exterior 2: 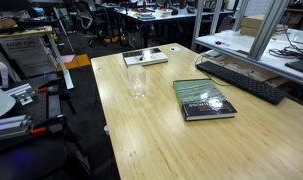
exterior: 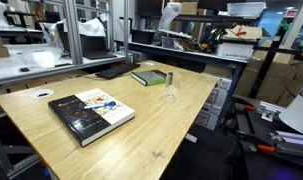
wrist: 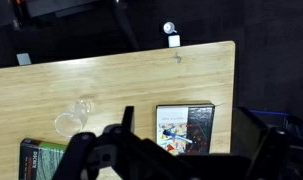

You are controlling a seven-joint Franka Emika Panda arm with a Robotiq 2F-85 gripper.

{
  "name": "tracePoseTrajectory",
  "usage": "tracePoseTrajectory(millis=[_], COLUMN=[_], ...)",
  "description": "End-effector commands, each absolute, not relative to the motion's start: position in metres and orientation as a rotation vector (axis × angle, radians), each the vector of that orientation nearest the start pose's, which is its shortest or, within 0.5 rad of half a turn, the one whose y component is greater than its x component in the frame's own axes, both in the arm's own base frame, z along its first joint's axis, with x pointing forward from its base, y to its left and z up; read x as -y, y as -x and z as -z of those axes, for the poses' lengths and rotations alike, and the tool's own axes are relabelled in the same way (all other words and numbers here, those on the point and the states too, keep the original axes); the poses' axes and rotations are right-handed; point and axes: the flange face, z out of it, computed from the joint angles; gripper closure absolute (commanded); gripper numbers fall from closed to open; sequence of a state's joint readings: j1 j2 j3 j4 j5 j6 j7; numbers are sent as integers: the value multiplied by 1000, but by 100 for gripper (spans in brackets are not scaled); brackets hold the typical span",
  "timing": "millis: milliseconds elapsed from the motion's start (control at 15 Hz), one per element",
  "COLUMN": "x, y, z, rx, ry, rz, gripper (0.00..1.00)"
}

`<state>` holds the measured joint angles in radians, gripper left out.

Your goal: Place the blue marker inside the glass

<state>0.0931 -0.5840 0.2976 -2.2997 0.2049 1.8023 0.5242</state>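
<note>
Glass (wrist: 73, 118) stands upright and empty on the wooden table (wrist: 131, 75), and everything else is easiest placed from it. In the wrist view the gripper (wrist: 171, 152) hangs high above the table, on the near side of the glass and a little to its right, well apart from it. Its jaws stand wide, and nothing is between them or touching them. The green book (wrist: 41, 160) lies just beside the glass, while the dark book (wrist: 186, 128) lies further off on the glass's other side. The blue marker is plain to see: I can pick it out lying on the dark book in the wrist view and in exterior view 1, so its long axis and its bearing from the gripper can be told. My judgement is that the marker must be gripped across its thin body before anything goes to the glass, so the task has barely begun
</note>
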Motion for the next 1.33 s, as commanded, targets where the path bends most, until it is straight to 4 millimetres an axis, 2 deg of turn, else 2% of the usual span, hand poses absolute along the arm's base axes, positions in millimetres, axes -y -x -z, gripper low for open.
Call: tracePoseTrajectory(millis=[0, 600, 667, 933, 1267], x=[-182, -182, -188, -211, -224], y=[-348, -348, -355, -407, -494], z=[-559, -562, -557, -526, -484], rx=[-330, -329, -266, 78, 497], ry=[3058, 3056, 3060, 3101, 3148], rz=[75, 82, 62, 31, 36], gripper=[0, 0, 0, 0, 0])
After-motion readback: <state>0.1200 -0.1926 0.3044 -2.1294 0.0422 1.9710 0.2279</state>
